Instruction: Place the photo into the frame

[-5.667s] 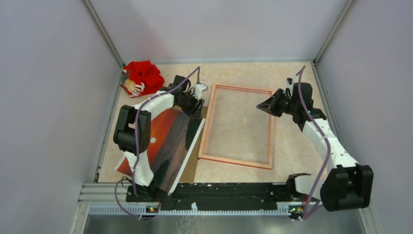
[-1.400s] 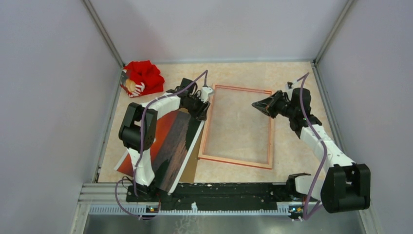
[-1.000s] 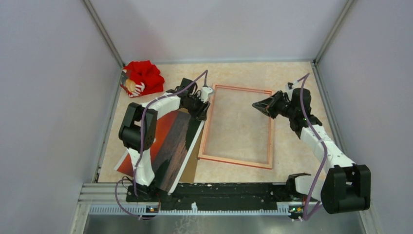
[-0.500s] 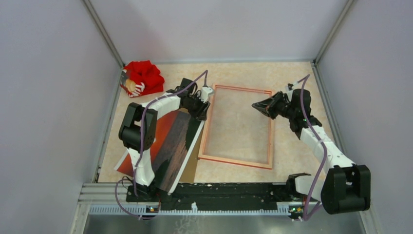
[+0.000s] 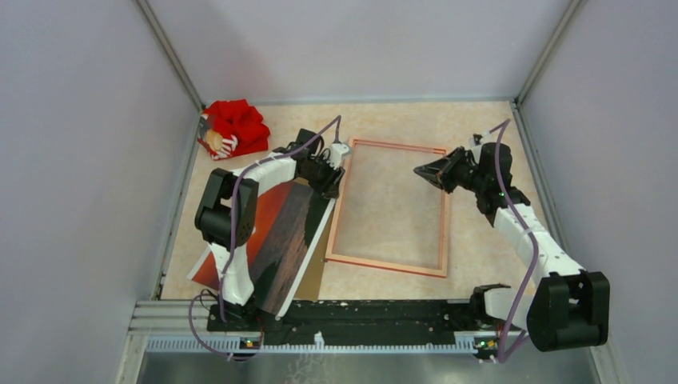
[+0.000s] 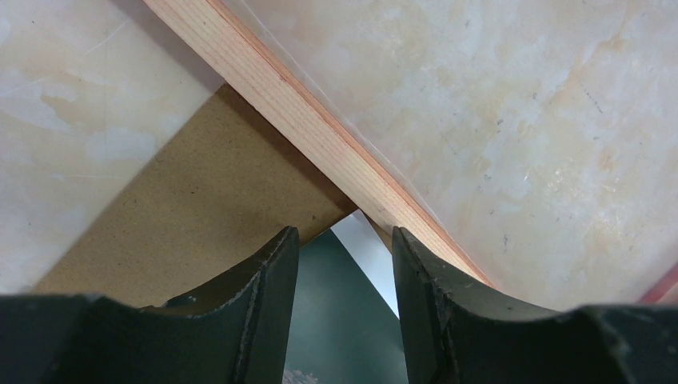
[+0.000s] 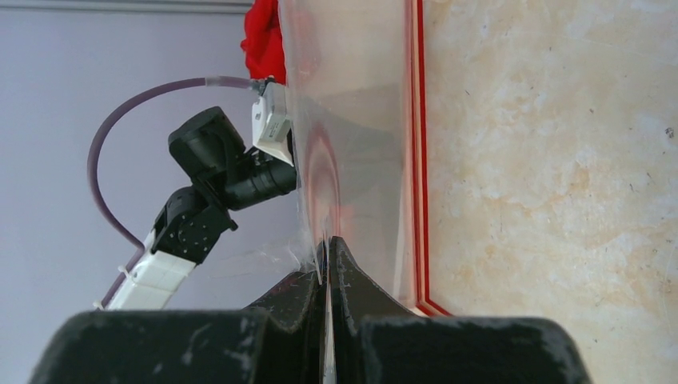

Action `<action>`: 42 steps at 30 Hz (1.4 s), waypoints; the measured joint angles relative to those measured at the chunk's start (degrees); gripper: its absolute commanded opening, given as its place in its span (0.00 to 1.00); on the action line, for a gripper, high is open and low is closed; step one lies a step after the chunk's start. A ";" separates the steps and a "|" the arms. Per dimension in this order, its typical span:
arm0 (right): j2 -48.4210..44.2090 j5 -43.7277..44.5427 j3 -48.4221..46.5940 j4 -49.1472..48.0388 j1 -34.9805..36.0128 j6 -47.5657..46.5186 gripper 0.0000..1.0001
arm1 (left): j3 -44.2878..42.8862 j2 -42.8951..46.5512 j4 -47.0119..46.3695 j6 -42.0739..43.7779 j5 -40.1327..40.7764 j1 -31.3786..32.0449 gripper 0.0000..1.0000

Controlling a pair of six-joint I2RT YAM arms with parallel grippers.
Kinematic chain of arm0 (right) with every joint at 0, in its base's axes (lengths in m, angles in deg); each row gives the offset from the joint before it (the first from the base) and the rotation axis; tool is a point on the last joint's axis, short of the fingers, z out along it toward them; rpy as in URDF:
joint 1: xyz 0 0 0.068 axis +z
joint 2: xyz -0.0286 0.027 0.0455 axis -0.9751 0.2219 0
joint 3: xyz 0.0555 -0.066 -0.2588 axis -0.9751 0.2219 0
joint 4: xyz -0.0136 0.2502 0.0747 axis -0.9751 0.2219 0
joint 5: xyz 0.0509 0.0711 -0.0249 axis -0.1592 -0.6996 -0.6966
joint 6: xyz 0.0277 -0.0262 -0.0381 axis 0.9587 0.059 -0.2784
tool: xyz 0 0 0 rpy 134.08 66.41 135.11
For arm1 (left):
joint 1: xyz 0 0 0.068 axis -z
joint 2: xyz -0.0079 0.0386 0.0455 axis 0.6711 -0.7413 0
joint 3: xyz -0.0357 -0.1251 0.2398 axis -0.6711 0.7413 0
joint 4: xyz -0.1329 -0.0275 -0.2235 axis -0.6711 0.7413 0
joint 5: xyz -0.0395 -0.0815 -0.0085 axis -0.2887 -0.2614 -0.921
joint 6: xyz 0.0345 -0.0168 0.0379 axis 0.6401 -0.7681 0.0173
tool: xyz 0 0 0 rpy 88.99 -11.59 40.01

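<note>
- Nearest the arm bases, at 8 o'clock on the bench (image 5: 384,280): the photo (image 5: 280,232), face up and skewed, long side running toward 1 o'clock, on top of a brown backing panel (image 5: 316,272).
- Red-orange on its 9 o'clock half, with a small white sun; dark bands on the 3 o'clock half; white border along the edge.
- At the photo's 1 o'clock corner: the left gripper (image 5: 329,182), fingers released and parted.
- In the left wrist view, that dark, white-edged corner (image 6: 344,320) visible in the gap of the gripper (image 6: 344,240); touching or just above, cannot tell.
- Just beyond the fingertips there: the backing panel (image 6: 184,208) at 10 o'clock, and a pale wood rail (image 6: 320,136) crossing from 11 to 4 o'clock.
- At the bench centre, just at 3 o'clock of the photo: the frame (image 5: 345,208), flat, pale wood side up, a thin rectangle with the bench showing through its opening.
- At the frame's 2 o'clock, over its right-hand rail: the right gripper (image 5: 420,171), pointing toward 9 o'clock.
- In the right wrist view, fingers (image 7: 328,244) clenched tight, apparently on the edge of a clear sheet (image 7: 352,160); thin red frame edge (image 7: 417,160) alongside.
- Farthest, at 11 o'clock in the bench corner: a red cloth bundle (image 5: 236,128), well apart from both grippers.
</note>
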 measured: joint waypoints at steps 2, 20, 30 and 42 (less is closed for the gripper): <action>0.00 -0.07 0.00 0.07 0.00 -0.02 0.00 | 0.00 0.00 0.02 0.00 0.00 0.00 0.53; 2.84 -1.51 -1.38 0.94 0.04 -7.63 0.00 | 0.00 0.00 0.02 0.00 -0.02 0.00 0.53; 3.58 -1.55 -1.60 1.14 0.04 -8.02 0.00 | 0.02 0.00 0.04 0.04 -0.02 0.00 0.53; 2.03 0.33 -1.07 2.95 0.07 -8.04 0.00 | 0.20 0.02 -0.13 0.22 -0.31 0.00 0.52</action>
